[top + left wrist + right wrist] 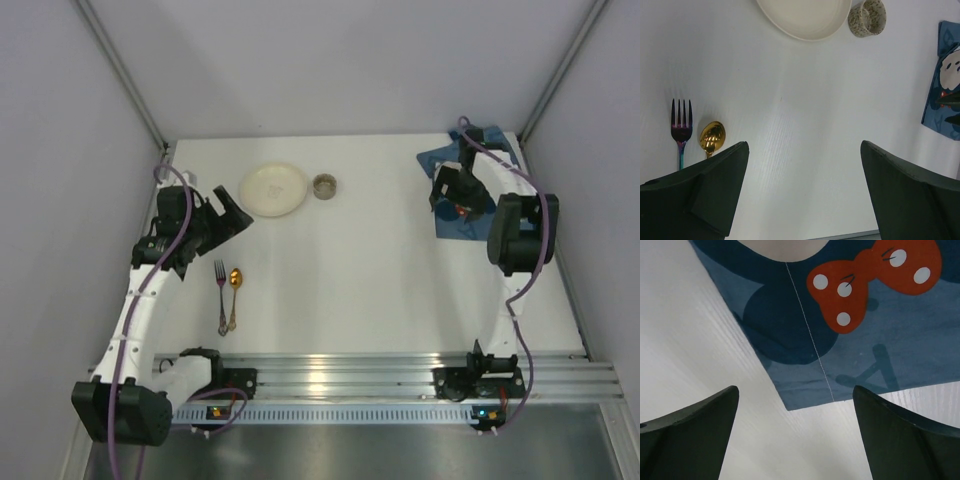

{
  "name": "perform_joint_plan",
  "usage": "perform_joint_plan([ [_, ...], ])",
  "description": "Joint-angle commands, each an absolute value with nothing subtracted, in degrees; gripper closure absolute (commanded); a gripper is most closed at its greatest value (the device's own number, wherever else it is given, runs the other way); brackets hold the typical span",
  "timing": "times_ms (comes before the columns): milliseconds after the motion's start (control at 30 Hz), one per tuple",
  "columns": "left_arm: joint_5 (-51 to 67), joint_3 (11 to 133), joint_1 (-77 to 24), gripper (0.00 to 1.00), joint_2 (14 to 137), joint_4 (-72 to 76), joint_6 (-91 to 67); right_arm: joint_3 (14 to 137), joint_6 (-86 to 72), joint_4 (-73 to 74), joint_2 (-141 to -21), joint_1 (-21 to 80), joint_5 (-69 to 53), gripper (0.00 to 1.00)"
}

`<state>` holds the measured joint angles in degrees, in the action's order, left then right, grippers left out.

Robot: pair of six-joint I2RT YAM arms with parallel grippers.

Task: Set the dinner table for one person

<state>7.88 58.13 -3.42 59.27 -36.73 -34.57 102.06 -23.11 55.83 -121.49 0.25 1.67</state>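
The white dinner table (380, 290) carries a cream plate (273, 189), a speckled cup (324, 186), an iridescent fork (221, 290) and a gold spoon (234, 288). A blue cartoon placemat (440, 158) lies at the far right. My left gripper (235, 212) is open and empty, hovering left of the plate. Its wrist view shows the plate (805, 17), the cup (867, 17), the fork (681, 130) and the spoon (712, 137). My right gripper (445, 200) is open and empty, low over a corner of the placemat (840, 340).
Grey walls close in the table at the left, back and right. An aluminium rail (400, 370) with both arm bases runs along the near edge. The placemat's edge also shows at the right of the left wrist view (945, 90).
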Motion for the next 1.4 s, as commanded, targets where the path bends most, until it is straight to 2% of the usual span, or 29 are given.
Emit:
perform_joint_plan([
  [0,9.8,58.3,-3.6,0.02,59.2,-34.3,-33.9,105.1,-22.5,57.4,-124.2,0.4,4.2,0.04],
  [133,9.1,58.3,-3.6,0.02,60.5,-33.8,-32.7,104.8,-23.1,56.3,-127.1,0.5,3.7,0.11],
  [167,9.1,58.4,-3.6,0.02,61.0,-33.7,-32.3,104.8,-23.1,56.2,-128.3,0.5,3.6,0.21],
  [267,8.9,58.7,-3.6,0.02,61.9,-33.5,-31.7,104.3,-23.3,56.2,-129.6,0.9,3.8,0.4],
  [300,9.0,58.7,-3.6,0.01,62.1,-33.1,-31.5,104.1,-23.2,56.1,-130.1,1.1,4.0,0.53],
  [367,8.9,58.8,-3.6,0.02,62.7,-32.9,-31.4,103.0,-23.0,55.7,-130.3,1.2,4.5,0.69],
  [400,8.9,58.8,-3.6,0.02,62.8,-32.8,-31.2,102.7,-22.9,55.5,-130.3,1.3,4.6,0.82],
  [433,8.9,58.9,-3.6,0.02,63.1,-32.7,-31.1,102.2,-22.3,55.3,-130.3,1.3,4.7,0.88],
  [467,9.0,59.1,-3.6,0.01,63.6,-32.8,-31.0,101.7,-22.1,55.3,-130.2,1.2,4.7,0.98],
  [667,10.5,59.6,-3.6,0.02,64.9,-32.5,-30.8,97.7,-18.6,56.2,-124.6,1.9,8.2,1.0],
  [833,11.3,60.9,-4.4,0.02,66.4,-32.3,-31.0,92.9,-18.9,57.5,-113.1,3.0,5.7,1.0],
  [933,10.9,62.4,-5.4,0.02,67.1,-32.3,-31.4,90.8,-20.7,60.9,-107.3,6.6,4.1,0.97],
  [1133,8.6,64.1,-9.6,0.01,67.5,-33.2,-32.4,83.3,-27.9,60.3,-99.2,21.3,-4.7,0.96],
  [1200,6.7,64.3,-12.2,0.02,67.5,-33.8,-33.2,80.5,-30.0,57.7,-97.4,26.7,-9.6,0.75],
  [1233,5.9,64.2,-13.3,0.01,67.3,-33.9,-33.6,79.0,-31.0,53.8,-96.8,28.4,-15.8,0.5],
  [1267,4.3,64.1,-15.6,0.02,67.2,-34.0,-34.2,79.1,-31.5,53.5,-96.2,31.4,-16.3,0.01],
  [1367,1.8,63.5,-21.4,0.02,67.4,-34.5,-35.7,80.1,-31.5,55.1,-95.5,34.4,-13.4,0.0],
])
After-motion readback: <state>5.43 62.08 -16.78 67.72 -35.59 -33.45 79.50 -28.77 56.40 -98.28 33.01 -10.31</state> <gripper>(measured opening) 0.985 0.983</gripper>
